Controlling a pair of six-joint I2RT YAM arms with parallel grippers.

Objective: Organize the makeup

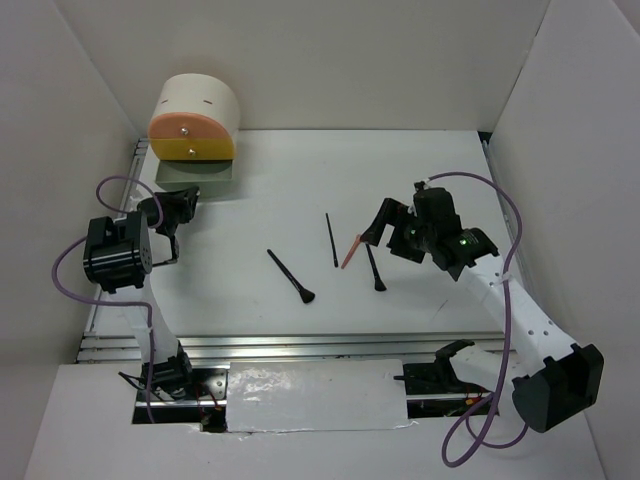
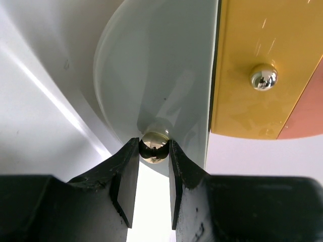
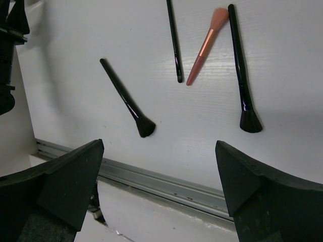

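Left pincer is clamped on the little shiny knob of the pale grey-green bottom drawer, one finger on each side of the ball. That drawer sticks out a bit from the foot of the round drawer box, under the yellow drawer and the pink drawer. None of the makeup is near this pincer. It's all well off to its right, out in the middle of the worktop.

Right pincer has its fingers spread wide with nothing between them, hanging above the worktop. The makeup lies just past its fingertips, four pieces in a loose row. In the wrist view, the one nearest the right-hand finger is a black brush, bristle head pointing back toward the pincer. A coral brush has its head right next to that brush's handle tip; touching or not, can't tell. Beside the coral one is a thin black stick. Further left, apart from the rest, a second black brush lies on a diagonal. From overhead the right pincer sits just right of the first black brush.

Worktop is plain white with a metal rail along the near edge. White walls box it in at the back and both sides.
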